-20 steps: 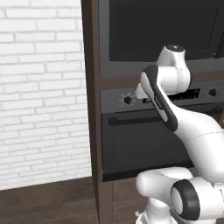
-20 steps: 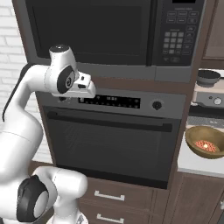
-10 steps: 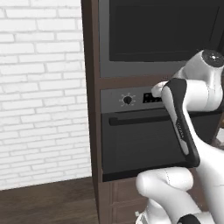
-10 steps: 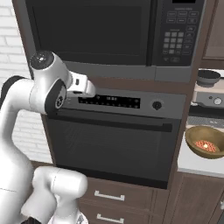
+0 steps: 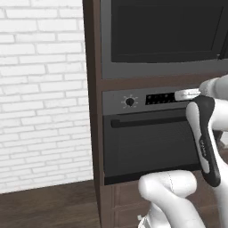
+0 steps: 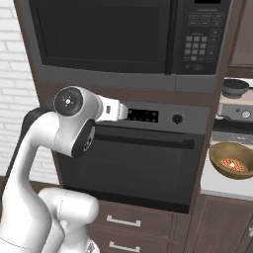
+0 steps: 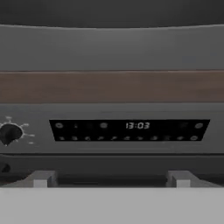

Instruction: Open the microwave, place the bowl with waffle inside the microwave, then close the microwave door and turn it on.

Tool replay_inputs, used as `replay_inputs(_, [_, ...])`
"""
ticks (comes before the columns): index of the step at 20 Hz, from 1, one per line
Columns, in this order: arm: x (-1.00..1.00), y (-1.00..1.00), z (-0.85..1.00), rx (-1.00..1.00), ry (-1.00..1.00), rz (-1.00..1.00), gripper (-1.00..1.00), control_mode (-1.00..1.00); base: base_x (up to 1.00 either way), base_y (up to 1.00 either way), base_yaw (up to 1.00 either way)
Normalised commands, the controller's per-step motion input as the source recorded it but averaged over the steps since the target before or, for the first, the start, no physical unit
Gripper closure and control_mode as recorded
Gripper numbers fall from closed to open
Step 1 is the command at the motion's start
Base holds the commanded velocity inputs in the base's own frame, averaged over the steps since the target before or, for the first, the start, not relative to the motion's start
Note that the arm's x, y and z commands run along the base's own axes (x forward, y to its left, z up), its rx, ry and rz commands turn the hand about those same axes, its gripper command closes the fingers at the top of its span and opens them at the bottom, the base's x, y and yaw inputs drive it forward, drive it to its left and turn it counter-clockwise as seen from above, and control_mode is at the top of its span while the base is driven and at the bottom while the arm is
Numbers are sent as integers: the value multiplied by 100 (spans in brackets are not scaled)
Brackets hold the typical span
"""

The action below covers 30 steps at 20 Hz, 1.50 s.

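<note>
facing the oven's digital display strip (image 7: 129,130), the white arm's two-finger gripper (image 6: 122,111) hovered just below the large grey-framed microwave (image 6: 129,42); its fingers were spread wide. the wide dark glass microwave door (image 5: 167,30) sat flush. right, a brown bowl (image 6: 232,161) rested on the counter.
</note>
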Motion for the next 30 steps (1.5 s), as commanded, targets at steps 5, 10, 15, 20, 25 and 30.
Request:
replay_inputs(5, [9, -80, 73, 13, -1, 0, -100, -100, 0, 0, 0])
replay_inputs(10, [0, -72, 90, 11, 0, -3, -100, -100, 0, 0, 0])
replay_inputs(15, [-3, -34, 41, 0, 0, 0, -100, -100, 0, 0, 0])
replay_inputs(20, [2, -15, 1, 0, 5, 0, -100, -100, 0, 0, 0])
replay_inputs(25, [0, -26, 0, 0, 0, 0, -100, -100, 0, 0, 0])
replay_inputs(30, [11, -28, 1, 0, -6, 0, -100, -100, 0, 0, 0])
